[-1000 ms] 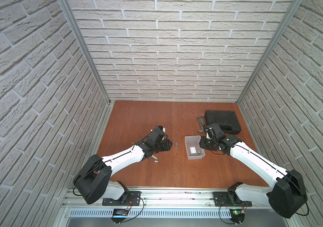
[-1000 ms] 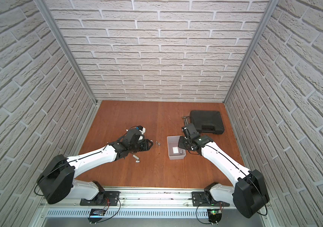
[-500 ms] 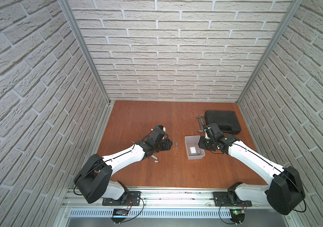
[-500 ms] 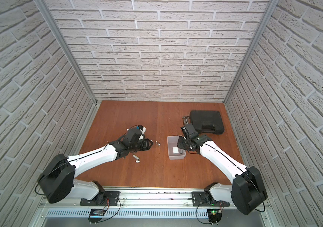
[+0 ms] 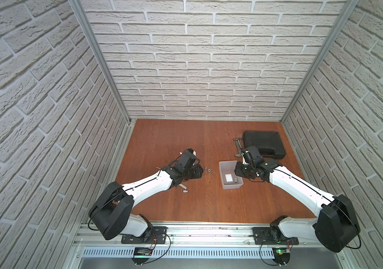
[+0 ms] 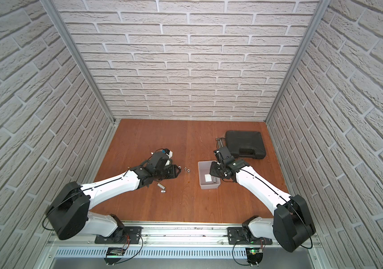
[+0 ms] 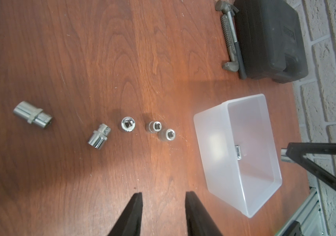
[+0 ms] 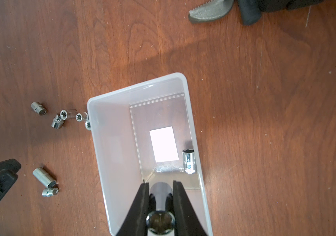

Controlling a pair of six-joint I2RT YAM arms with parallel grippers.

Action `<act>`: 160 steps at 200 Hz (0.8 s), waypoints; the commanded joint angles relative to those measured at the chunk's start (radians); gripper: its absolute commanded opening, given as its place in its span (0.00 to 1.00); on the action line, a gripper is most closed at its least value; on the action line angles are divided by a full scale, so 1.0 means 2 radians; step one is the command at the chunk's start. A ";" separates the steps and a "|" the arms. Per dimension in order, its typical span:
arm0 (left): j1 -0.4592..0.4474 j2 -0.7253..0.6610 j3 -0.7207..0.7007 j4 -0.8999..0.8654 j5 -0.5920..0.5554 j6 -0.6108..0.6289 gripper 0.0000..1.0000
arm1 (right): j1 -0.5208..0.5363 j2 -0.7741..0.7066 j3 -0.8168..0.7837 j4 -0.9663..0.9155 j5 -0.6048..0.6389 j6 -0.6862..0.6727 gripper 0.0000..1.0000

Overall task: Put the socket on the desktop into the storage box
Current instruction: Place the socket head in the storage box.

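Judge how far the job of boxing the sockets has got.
Done: one socket lies inside the storage box. In hand: the right gripper, jaws shut on a second socket, hangs over the box. Remaining: seven loose sockets lie on the desktop; the left gripper hovers open and empty near them.

The right gripper (image 8: pixel 161 183) pinches a socket (image 8: pixel 160 223) over the storage box (image 8: pixel 134 87), where another socket (image 8: pixel 188 161) lies beside the white patch (image 8: pixel 164 145).
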 commanded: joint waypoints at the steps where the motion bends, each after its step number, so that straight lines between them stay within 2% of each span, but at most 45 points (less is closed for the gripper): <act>1: -0.003 0.002 0.008 0.001 -0.008 0.009 0.41 | 0.000 0.000 -0.002 0.015 -0.001 -0.007 0.02; 128: -0.003 0.002 0.003 0.000 -0.011 0.006 0.41 | 0.009 0.004 0.000 0.017 -0.001 -0.008 0.07; 146: -0.003 0.002 0.003 0.001 -0.012 0.006 0.41 | 0.010 0.003 0.000 0.017 0.000 -0.008 0.11; 160: -0.003 0.002 0.002 0.001 -0.011 0.006 0.41 | 0.010 0.003 0.000 0.019 -0.002 -0.009 0.18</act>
